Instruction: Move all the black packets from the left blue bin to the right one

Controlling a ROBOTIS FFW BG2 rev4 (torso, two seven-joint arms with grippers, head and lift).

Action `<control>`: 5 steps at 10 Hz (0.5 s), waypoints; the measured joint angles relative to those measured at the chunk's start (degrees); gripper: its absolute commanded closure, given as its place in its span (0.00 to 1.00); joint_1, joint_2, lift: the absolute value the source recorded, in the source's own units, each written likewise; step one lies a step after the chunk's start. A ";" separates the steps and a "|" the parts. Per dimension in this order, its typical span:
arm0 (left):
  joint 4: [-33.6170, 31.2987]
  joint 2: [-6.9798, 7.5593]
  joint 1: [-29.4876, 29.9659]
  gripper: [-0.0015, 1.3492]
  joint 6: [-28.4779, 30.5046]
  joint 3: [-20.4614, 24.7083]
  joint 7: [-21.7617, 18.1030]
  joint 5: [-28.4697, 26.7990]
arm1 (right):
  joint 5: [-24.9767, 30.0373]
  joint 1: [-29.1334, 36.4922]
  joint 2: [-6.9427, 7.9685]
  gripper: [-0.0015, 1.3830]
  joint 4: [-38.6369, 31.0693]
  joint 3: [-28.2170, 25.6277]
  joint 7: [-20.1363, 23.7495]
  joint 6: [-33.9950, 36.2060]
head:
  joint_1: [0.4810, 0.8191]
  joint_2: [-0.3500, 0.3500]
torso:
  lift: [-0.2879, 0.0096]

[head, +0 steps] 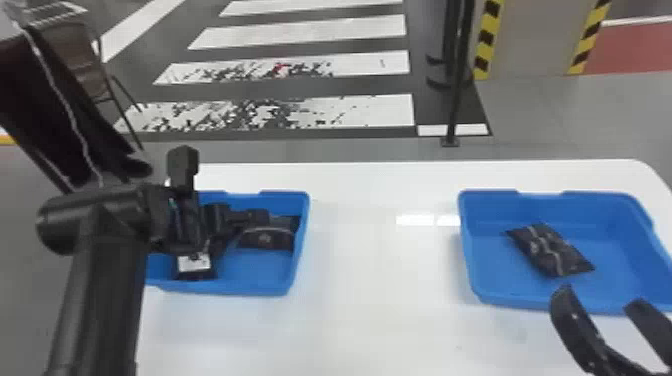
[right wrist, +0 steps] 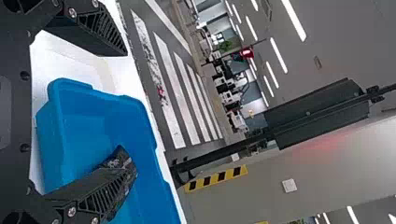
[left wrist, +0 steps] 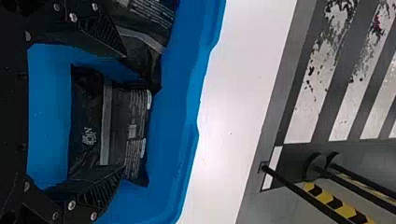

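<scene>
Head view: left pincer (head: 192, 220) partly hides black packets (head: 267, 238); right pincer (head: 600, 294) cut off. Both spread apart.

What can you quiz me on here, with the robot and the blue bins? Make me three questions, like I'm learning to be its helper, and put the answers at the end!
1. Pick one: how many black packets lie in the right blue bin?
a) none
b) one
c) four

2. True or false: the right gripper has its fingers apart.

3. Fill in the colour: the left blue bin stands on a ____ table.

Key: 1 b; 2 true; 3 white
</scene>
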 measured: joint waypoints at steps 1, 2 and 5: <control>3.36 -0.03 -1.96 0.15 -0.84 -0.80 0.23 -0.16 | -0.16 -0.04 -0.01 0.10 0.11 0.00 0.07 0.14 | 0.63 0.74 | 0.50; 6.03 -0.09 -3.67 0.16 -1.50 -1.56 0.37 -0.11 | -0.39 -0.16 -0.01 0.11 0.29 0.01 0.15 0.30 | 0.63 0.74 | 0.50; 11.79 -0.59 -5.88 0.61 -2.99 -1.70 0.84 2.38 | -1.54 -0.25 -0.01 0.11 0.81 0.11 0.30 0.58 | 0.63 0.71 | 0.50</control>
